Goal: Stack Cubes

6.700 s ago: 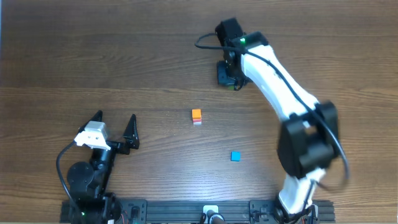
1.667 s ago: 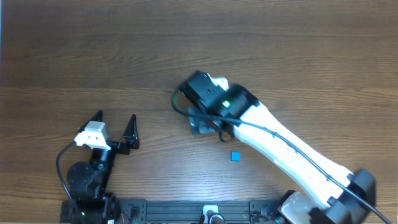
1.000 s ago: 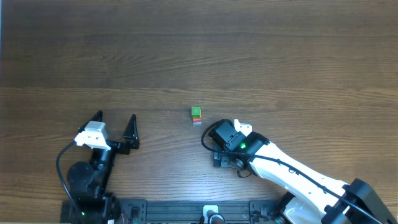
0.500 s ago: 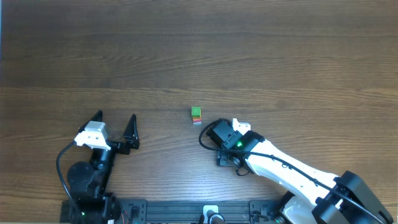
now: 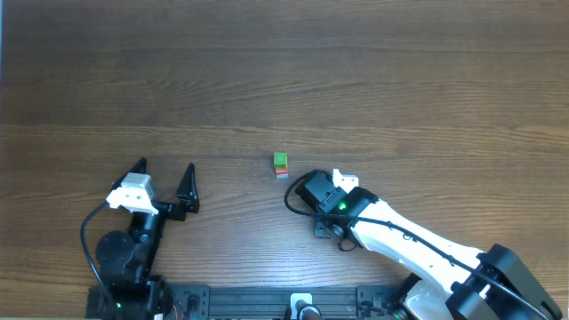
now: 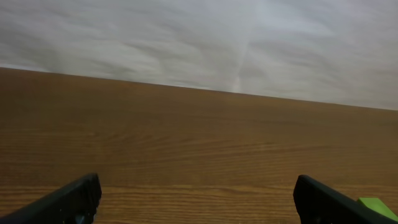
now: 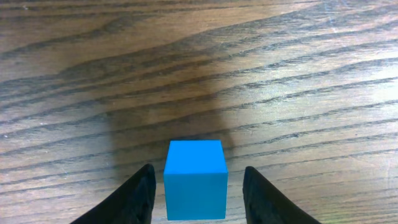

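A small stack [image 5: 281, 164] stands mid-table, with a green cube on top and other cubes under it. A sliver of the green cube [image 6: 377, 206] shows in the left wrist view. A blue cube [image 7: 194, 178] lies on the wood between the fingers of my right gripper [image 7: 194, 193], which is open with small gaps on both sides of the cube. From above, the right gripper [image 5: 327, 224] covers the blue cube, just below and right of the stack. My left gripper [image 5: 164, 178] is open near its base at the lower left, with nothing in it.
The wooden table [image 5: 284, 80] stretches bare around the stack. A pale wall [image 6: 199, 43] rises beyond the table's far edge in the left wrist view. A black rail [image 5: 293, 298] runs along the table's near edge.
The right arm carried a cube to the stack, left green on top, then came down over the blue cube. Over the last half second it barely shifted. The left arm kept still.
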You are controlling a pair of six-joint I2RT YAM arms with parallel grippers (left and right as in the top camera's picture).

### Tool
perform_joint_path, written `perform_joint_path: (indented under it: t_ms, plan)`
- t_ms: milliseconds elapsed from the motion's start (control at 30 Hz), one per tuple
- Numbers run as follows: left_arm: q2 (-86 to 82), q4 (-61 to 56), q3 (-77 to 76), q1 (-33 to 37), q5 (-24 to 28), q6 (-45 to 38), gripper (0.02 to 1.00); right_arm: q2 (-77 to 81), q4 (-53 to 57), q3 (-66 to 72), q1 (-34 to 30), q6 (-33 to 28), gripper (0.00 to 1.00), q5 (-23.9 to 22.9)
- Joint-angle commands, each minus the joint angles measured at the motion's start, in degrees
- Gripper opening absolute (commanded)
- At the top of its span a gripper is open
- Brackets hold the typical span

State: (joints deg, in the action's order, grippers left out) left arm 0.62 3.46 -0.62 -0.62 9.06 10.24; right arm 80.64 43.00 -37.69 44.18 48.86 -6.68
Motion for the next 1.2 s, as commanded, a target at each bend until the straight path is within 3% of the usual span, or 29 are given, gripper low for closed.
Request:
perform_joint_path:
  t_ms: [33, 400, 800, 900, 1100, 1200]
  plan:
    - [-0.3, 0.0, 0.3, -0.3, 0.5, -0.8, 1.000, 0.4, -0.2, 0.3, -0.3, -0.3, 0.411, -1.6]
    - [-0.3, 0.0, 0.3, -0.3, 0.5, -0.8, 1.000, 1.1, -0.6, 0.3, -0.3, -0.3, 0.237, -1.5]
    - [-0.3, 0.0, 0.3, -0.3, 0.5, -0.9, 1.000, 0.3, 0.2, -2.2, -0.3, -1.4, 0.178, -1.1]
    - [-0.3, 0.0, 0.3, -0.3, 0.5, -0.9, 1.000, -0.4, 3.0, -6.4, -0.4, -2.7, 0.163, -1.3]
    - [-0.3, 0.0, 0.3, -0.3, 0.5, -0.9, 0.998, -0.4, 16.7, -25.9, -1.8, -5.6, 0.012, -6.9]
    - [-0.3, 0.0, 0.3, -0.3, 0.5, -0.9, 1.000, 0.5, 19.9, -33.5, -2.1, -7.2, 0.012, -7.1]
